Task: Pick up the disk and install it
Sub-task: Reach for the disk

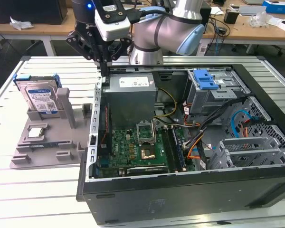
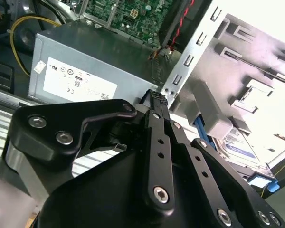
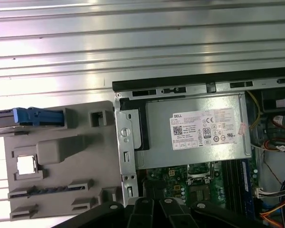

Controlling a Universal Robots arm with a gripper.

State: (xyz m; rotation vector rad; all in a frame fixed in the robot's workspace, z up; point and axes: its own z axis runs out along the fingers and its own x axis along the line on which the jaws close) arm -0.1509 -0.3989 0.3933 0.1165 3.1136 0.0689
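Item: the disk [image 1: 38, 97], silver with a white-and-blue label and blue rails, standing on edge in a slot at the far corner of a grey holder [image 1: 23, 156]; the holder lies flat on the worktop [image 1: 33, 209] along its edge on the exterior view's left, just beside the open computer case [image 1: 180, 199]. Item: small square chip [image 1: 36, 133], flat in the same holder, nearer the worktop's front edge. Item: grey drive cage [image 1: 228, 80] with blue latch [image 1: 206, 78], in the case's far corner on the exterior view's right, holding no disk. Status: pickup not yet made and installation not begun; by these views the whole task remains, and the disk is untouched in its slot. Item: gripper [image 1: 104, 76], fingers drawn together with nothing between them, tip pointing straight down over the case's far corner nearest the holder, beside the grey power supply [image 1: 130, 95]; whether it touches the case rim cannot be told. The second wrist view shows the gripper [image 2: 157, 98] at that same rim, the disk [image 2: 237, 142] off to one side and apart from it. Arm: reaching in from the worktop's far edge, elbow raised, wrist vertical
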